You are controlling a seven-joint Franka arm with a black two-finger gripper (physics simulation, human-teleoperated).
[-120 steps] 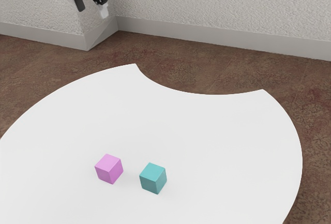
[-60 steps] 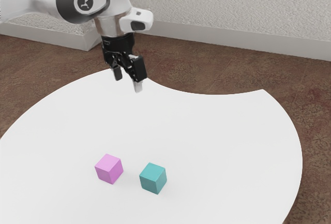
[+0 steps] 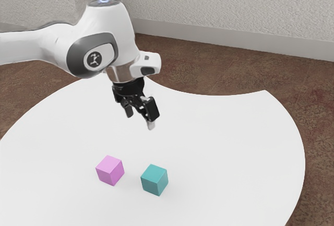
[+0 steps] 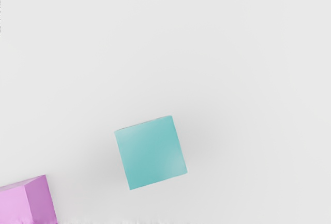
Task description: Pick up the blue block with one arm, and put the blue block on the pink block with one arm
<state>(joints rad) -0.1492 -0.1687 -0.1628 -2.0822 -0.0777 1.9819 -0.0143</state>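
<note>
Approach step, I'd say. Black two-finger pincer (image 3: 139,121) hangs over the white round table (image 3: 235,147), fingers apart, nothing held. Small teal-blue cube (image 3: 154,179) sits on the table below the pincer, well apart from it (small pink cube (image 3: 109,170) near it). Next: descend, square fingers to cube faces, close.

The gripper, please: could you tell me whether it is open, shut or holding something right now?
Gripper: open, holding nothing; it hangs above and apart from the blue block and the pink block.
</note>
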